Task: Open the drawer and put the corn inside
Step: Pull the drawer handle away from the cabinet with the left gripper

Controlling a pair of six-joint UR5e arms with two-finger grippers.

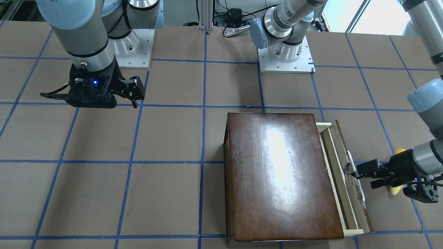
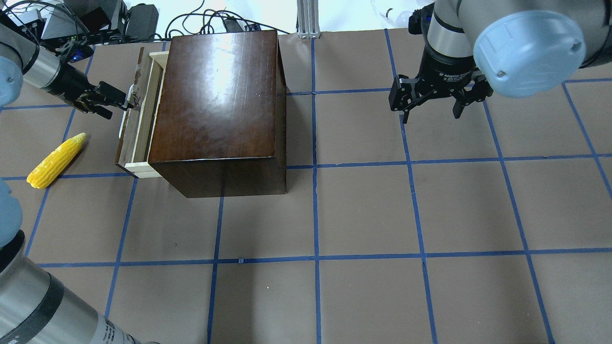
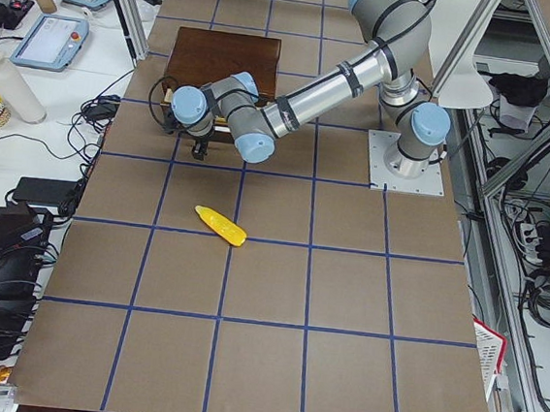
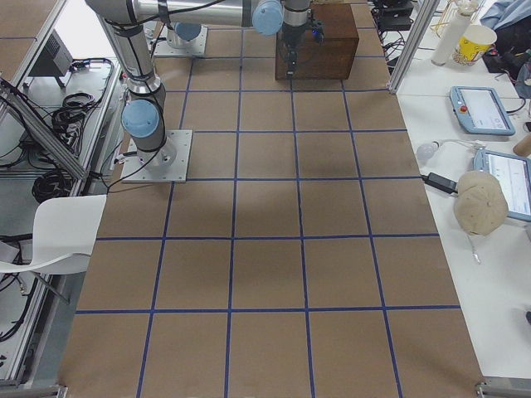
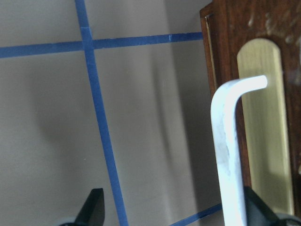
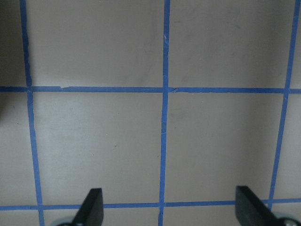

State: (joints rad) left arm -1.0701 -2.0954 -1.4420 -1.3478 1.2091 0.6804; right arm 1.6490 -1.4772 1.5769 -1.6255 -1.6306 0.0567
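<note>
Left gripper [image 5: 173, 197] spread wide — handle [image 5: 225, 141] beside one finger; drawer [image 2: 145, 112] ajar.

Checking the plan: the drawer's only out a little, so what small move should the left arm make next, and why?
Probably pull the drawer farther out. Only a narrow strip shows, likely too tight for the corn, and the handle sits between the open fingers of the left gripper.

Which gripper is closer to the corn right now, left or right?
Left. The left gripper is at the drawer handle, near the corn; the right gripper hangs past the far side of the box.
</note>
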